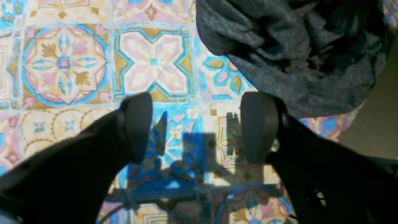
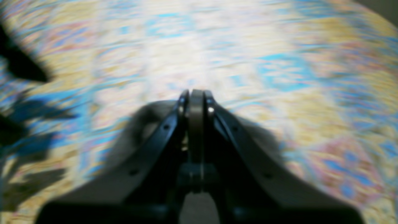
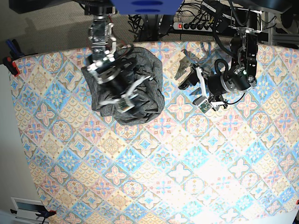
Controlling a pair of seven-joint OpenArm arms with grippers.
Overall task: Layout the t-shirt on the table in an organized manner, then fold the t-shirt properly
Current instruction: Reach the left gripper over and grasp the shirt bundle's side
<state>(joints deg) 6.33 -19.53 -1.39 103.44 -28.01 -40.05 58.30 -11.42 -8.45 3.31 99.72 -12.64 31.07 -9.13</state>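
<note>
The dark grey t-shirt lies bunched in a heap at the back left of the patterned table. My right gripper is over the heap. In the blurred right wrist view its jaws are shut, with grey cloth showing on both sides of them above the table. My left gripper hangs to the right of the shirt. In the left wrist view it is open and empty over bare tiles, with the t-shirt just beyond its right finger.
Cables and a power strip run behind the table's back edge. A red clamp sits on the left edge. The table's edge and the floor show right of the shirt in the left wrist view.
</note>
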